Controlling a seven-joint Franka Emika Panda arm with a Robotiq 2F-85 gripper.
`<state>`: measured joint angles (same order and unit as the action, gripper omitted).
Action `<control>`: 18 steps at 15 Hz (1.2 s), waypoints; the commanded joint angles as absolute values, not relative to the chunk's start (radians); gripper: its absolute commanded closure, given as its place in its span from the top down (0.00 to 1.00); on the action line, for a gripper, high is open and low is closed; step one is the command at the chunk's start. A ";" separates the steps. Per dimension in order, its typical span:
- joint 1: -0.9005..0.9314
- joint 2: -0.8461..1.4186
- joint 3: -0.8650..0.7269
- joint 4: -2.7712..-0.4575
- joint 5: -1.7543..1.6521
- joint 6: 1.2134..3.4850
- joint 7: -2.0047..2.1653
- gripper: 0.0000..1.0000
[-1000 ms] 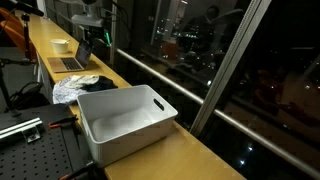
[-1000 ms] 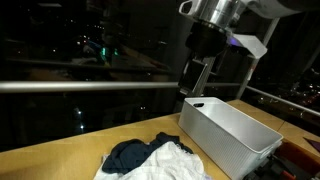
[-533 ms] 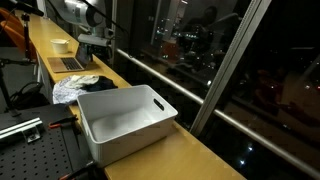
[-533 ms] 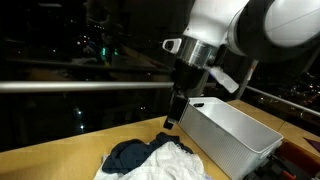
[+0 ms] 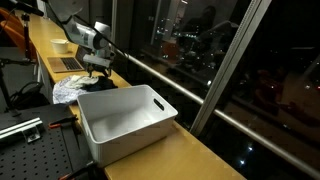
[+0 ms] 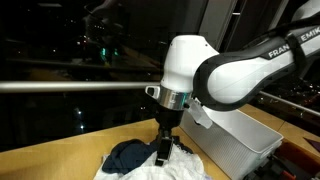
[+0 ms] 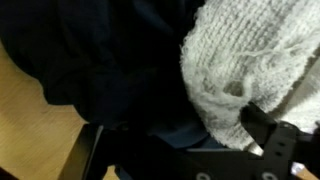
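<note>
Wrist view: the dark garment (image 7: 100,60) fills most of the frame, crumpled, with the white knit (image 7: 240,60) lying against it on one side and overlapping its edge. The gripper (image 7: 185,152) is directly over the seam where the two fabrics meet. Its jaws are spread wide, one finger (image 7: 90,155) at the dark cloth and the other over the knit. Fabric lies between them, but neither finger is seen pinching it. A strip of bare wooden table (image 7: 20,110) shows beside the dark garment.

In an exterior view the gripper (image 6: 163,155) points straight down, with its tips at the surface of the pile. The dark garment (image 6: 128,155) lies on the window side of the heap, while the white knit (image 6: 178,168) spreads toward the camera. Whether the tips press into the cloth cannot be told. The arm (image 6: 200,75) bends over above the pile.

Both pieces lie together on the table (image 6: 50,158), just beside one long side of a white bin (image 6: 240,135). The bin is upright and its interior is bare in an exterior view (image 5: 125,120).

Further along the table, well apart from the pile (image 5: 75,90), are a laptop (image 5: 68,63) and a bowl (image 5: 61,44). A dark window (image 5: 200,50) runs along the table's far edge.
</note>
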<state>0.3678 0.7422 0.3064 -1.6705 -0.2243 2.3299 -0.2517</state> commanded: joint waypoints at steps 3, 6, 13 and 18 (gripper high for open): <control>0.384 0.897 0.308 -1.517 -0.191 2.242 -0.299 1.00; 0.387 0.934 0.308 -1.477 -0.178 2.217 -0.289 0.75; 0.384 0.845 0.317 -1.535 -0.128 2.207 -0.238 0.30; 0.361 0.692 0.325 -1.694 -0.074 2.234 -0.177 0.00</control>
<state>0.3780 0.8172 0.3183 -1.5661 -0.1124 2.2199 -0.2167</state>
